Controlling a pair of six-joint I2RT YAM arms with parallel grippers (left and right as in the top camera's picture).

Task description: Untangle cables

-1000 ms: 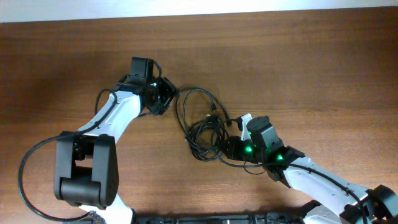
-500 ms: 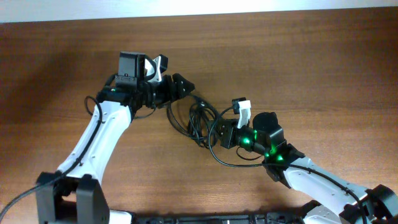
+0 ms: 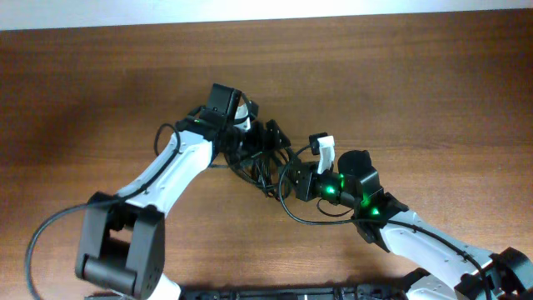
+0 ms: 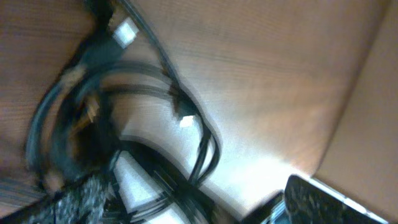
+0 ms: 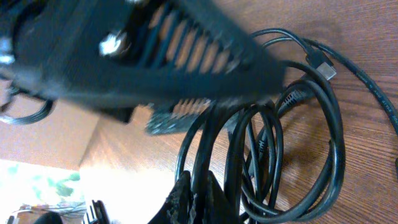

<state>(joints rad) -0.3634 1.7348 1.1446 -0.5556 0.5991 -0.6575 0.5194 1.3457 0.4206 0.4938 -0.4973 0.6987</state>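
Note:
The cables hang as one tangled black bundle from my right gripper over the wooden table, between my two arms. My right arm's own cable loops out toward the front. My left gripper hangs over the bundle's top edge, fingers apart, with strands running between them. In the blurred left wrist view the coils and two small plug ends show beyond the fingers. My right gripper is at the bundle's right side. In the right wrist view its fingers pinch several strands of the coils.
The left arm's gripper body fills the top of the right wrist view, very close above the cables. The table's far edge runs along the top. Bare wood lies to the left and right.
My left gripper has swung right and back from the bundle's left side onto its top. The bundle has bunched up and shifted left. My right gripper moved slightly left, then held still.

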